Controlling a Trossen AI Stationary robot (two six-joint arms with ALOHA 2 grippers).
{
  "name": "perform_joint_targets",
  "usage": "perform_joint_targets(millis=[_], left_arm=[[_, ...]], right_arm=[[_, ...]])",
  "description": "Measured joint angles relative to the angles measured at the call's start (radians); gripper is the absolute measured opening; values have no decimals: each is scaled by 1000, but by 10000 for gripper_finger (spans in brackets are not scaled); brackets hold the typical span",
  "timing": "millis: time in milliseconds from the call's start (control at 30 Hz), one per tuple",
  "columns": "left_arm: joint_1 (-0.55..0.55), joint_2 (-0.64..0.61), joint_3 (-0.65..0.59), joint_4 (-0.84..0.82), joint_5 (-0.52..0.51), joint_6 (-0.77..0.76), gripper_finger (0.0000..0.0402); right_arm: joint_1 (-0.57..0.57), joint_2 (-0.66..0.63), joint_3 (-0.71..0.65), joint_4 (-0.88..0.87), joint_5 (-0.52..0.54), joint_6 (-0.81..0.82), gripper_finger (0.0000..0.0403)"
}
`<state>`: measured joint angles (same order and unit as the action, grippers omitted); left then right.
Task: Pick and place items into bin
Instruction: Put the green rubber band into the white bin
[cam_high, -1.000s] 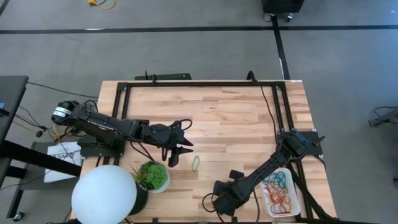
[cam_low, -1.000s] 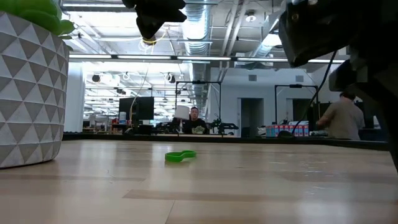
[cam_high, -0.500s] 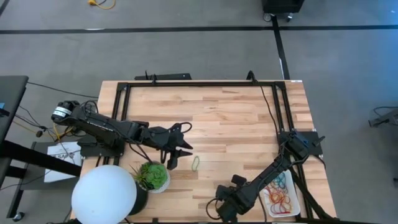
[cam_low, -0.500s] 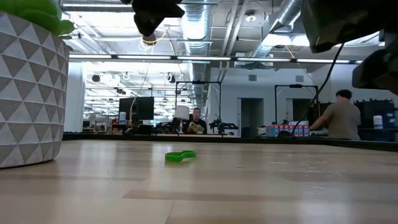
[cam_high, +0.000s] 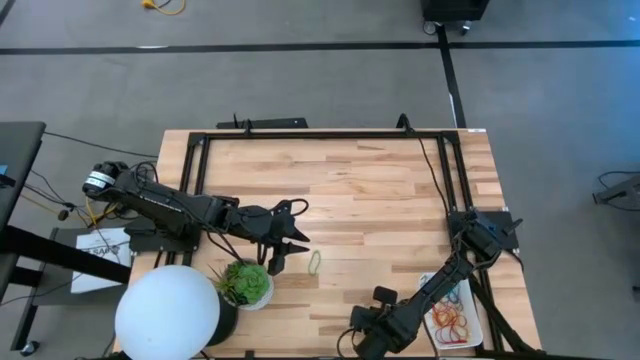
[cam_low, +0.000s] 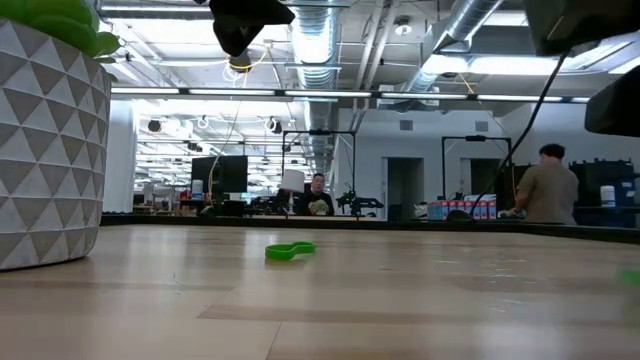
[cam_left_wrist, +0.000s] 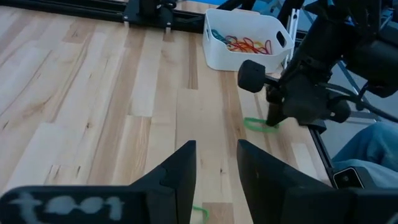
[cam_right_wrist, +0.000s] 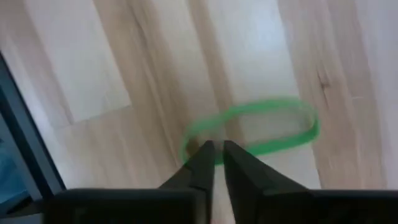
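Counter (cam_high: 360, 190): broad bare wood ahead of both arms; the near edge lies close behind the right gripper.
Bin (cam_high: 470, 325): just beside the right gripper, bands already inside.
Left gripper (cam_high: 283, 244): hovering, jaws parted, empty; green band (cam_high: 314, 262) just beyond them.
Right gripper (cam_right_wrist: 214, 163): jaws nearly closed on a green loop (cam_right_wrist: 255, 127), seemingly pinching its rim for lifting.

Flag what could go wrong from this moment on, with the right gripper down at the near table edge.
The right gripper pinches only one edge of a thin green loop against the wood; it could slip free on lifting. The loop lies near the table's edge, so a fumble might drop it off. Its path to the bin is short, but a snagged band could spring away.
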<state>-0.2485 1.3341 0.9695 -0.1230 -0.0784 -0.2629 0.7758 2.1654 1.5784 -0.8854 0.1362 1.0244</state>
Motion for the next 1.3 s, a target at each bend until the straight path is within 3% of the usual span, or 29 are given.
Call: perform_joint_targets(millis=[233, 400, 900, 1100, 1300], left_arm=[[0, 16, 0, 1, -13, 0, 104], [0, 17, -1, 0, -14, 0, 104], [0, 17, -1, 1, -15, -7, 104], [0, 17, -1, 1, -15, -7, 104], [0, 17, -1, 1, -15, -7, 104]], right_arm=[[16, 0, 0, 66, 92, 26, 3], [22, 0, 0, 60, 23, 49, 13], [-10, -4, 0, 23, -39, 68, 108], [-11, -4, 0, 26, -107, 68, 112], [-8, -6, 58, -35, -102, 52, 104]])
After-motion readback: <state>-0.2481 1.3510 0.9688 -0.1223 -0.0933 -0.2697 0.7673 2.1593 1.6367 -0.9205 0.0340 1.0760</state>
